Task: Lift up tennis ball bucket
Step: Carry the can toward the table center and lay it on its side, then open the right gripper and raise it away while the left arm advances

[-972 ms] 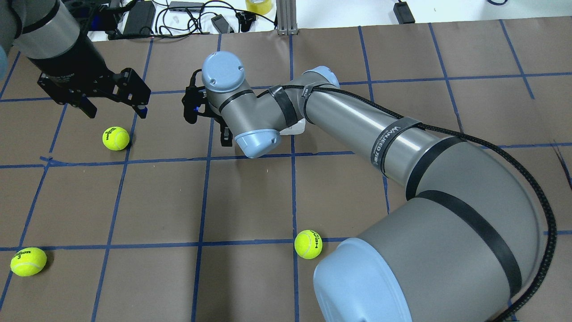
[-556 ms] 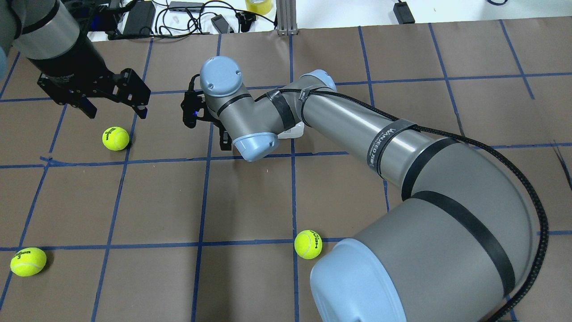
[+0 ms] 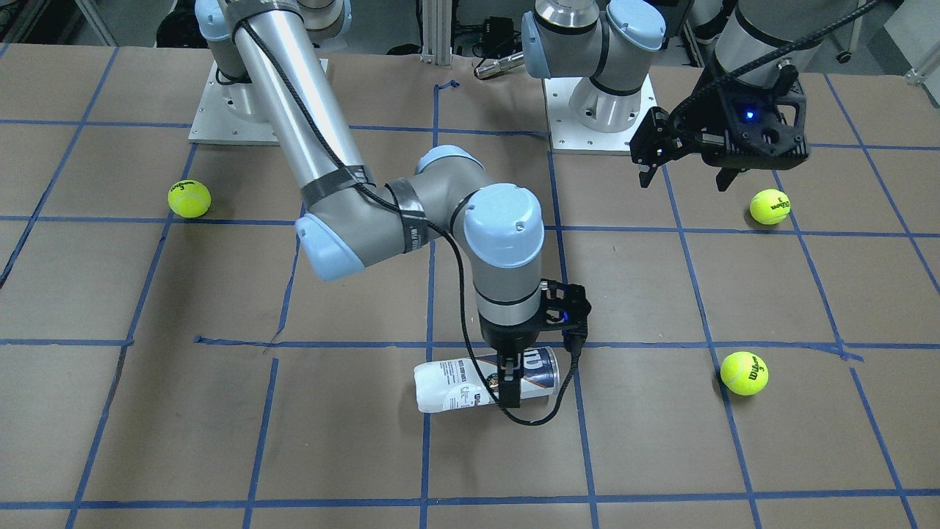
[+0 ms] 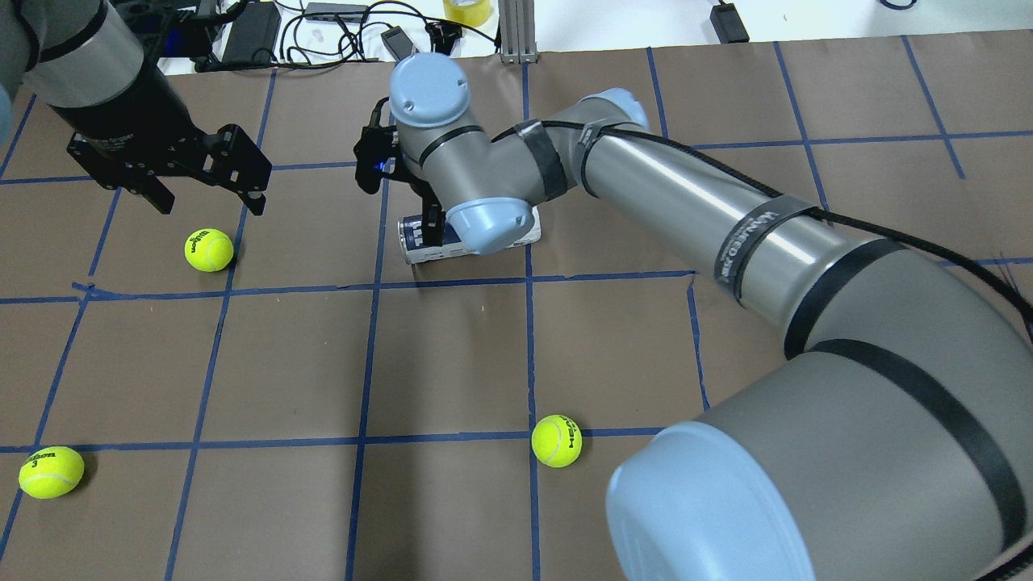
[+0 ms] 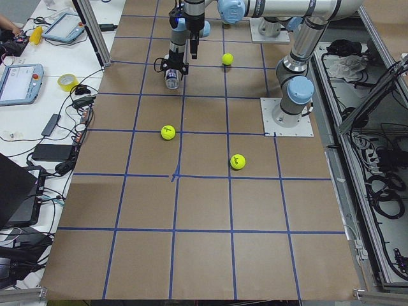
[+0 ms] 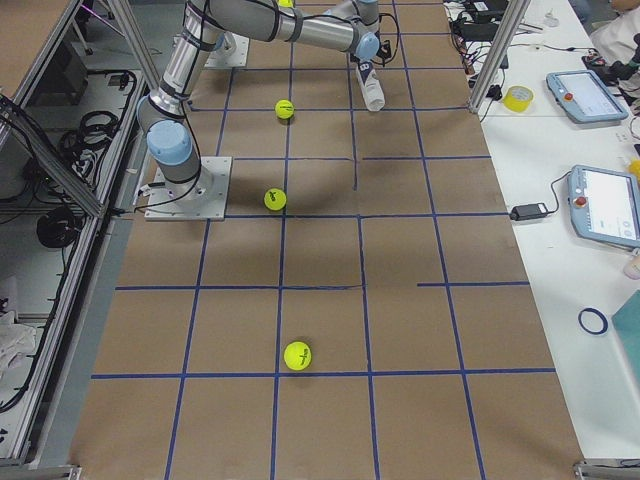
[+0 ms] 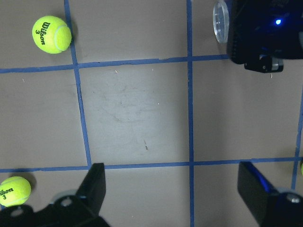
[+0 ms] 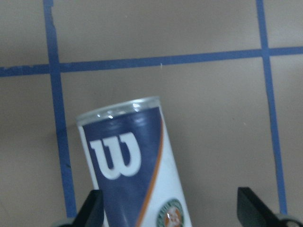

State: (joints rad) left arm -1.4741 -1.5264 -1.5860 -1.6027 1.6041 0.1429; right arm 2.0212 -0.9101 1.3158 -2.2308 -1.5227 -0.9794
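- Right gripper: pointing straight down, jaws spread wide, nothing clamped.
- Can: on its side on the table below those jaws, touching neither. Silver rim end pokes out past them.
- Left gripper: well off to the side, jaws apart and empty, hanging above the table.
- Tennis ball sits near it.

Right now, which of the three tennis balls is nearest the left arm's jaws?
The upper-left ball in the overhead view, lying on the table beside those jaws. The lower-left ball and the lower-centre ball lie far off.
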